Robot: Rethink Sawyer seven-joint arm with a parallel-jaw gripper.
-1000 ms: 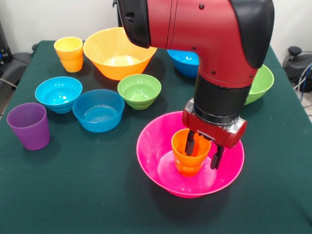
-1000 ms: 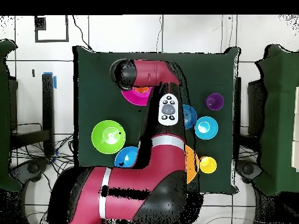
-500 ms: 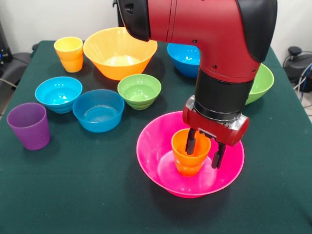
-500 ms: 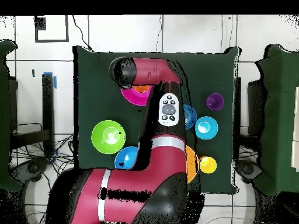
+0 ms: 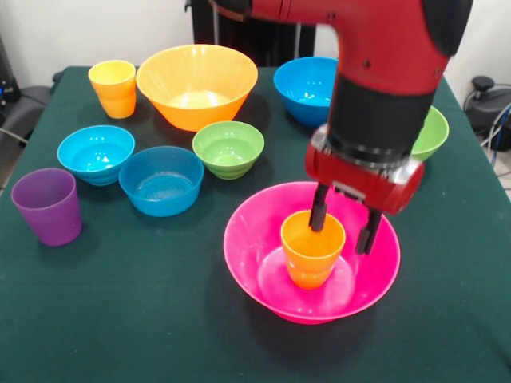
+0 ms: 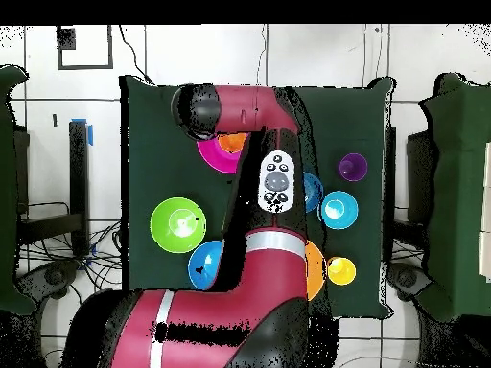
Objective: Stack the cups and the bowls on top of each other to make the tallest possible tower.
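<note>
An orange cup (image 5: pixel 311 249) stands upright inside the large pink bowl (image 5: pixel 243 239) at the table's near middle. My gripper (image 5: pixel 343 223) hangs just above and behind the cup's rim, open and empty, one finger (image 5: pixel 318 212) over the rim and the other to the right of it. In the overhead view the arm covers the gripper; the pink bowl (image 6: pixel 213 159) and orange cup (image 6: pixel 232 143) show beside it. The large orange bowl (image 5: pixel 196 84), yellow cup (image 5: pixel 112 88) and purple cup (image 5: pixel 48 205) stand apart on the table.
A small green bowl (image 5: pixel 228 148), a small blue bowl (image 5: pixel 161 180) and a cyan bowl (image 5: pixel 96 152) sit left of the pink bowl. A medium blue bowl (image 5: pixel 306 88) and a medium green bowl (image 5: pixel 428 136) stand behind my arm.
My gripper has risen off the orange cup and shifted a little right. The cup stays standing in the pink bowl.
</note>
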